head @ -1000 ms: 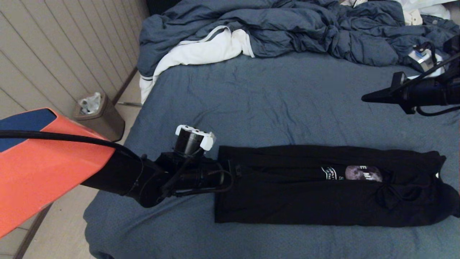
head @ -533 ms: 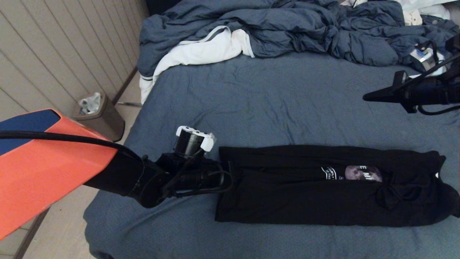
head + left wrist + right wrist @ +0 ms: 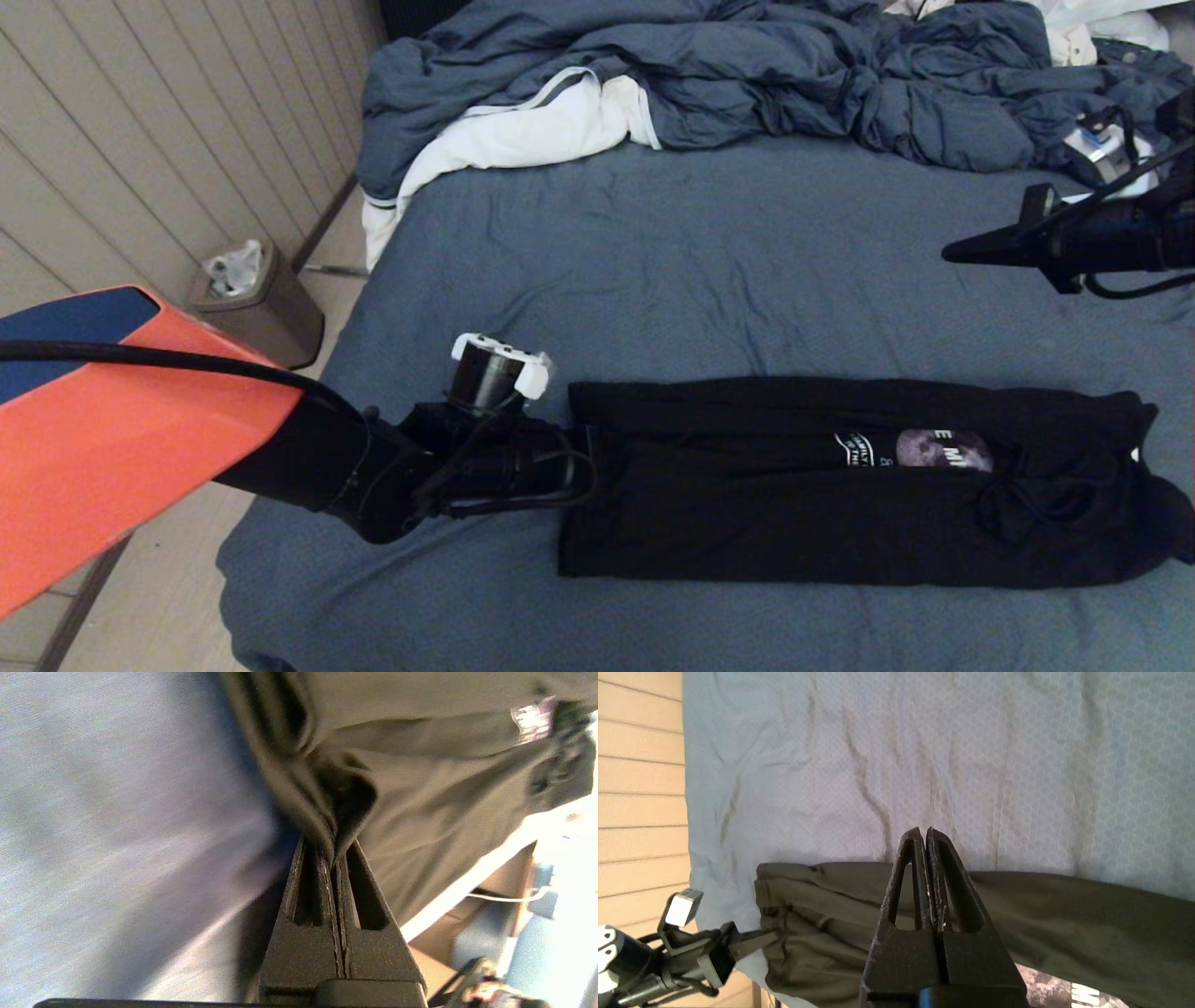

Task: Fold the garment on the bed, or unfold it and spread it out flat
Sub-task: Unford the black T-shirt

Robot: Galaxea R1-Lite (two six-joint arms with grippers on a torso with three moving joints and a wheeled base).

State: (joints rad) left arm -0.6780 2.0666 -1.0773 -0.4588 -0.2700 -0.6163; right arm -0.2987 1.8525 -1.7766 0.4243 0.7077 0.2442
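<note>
Garment hem pinched between left fingers.

A panelled beige wall runs along the left. On the pale floor beside it stands a brown bin with crumpled white stuff inside. The light is dim.

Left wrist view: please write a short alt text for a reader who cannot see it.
The left tool, shut, pinches a bunched edge of the black T-shirt, which lies on the blue-grey bed sheet. A small part of the shirt's print shows at the far end.
</note>
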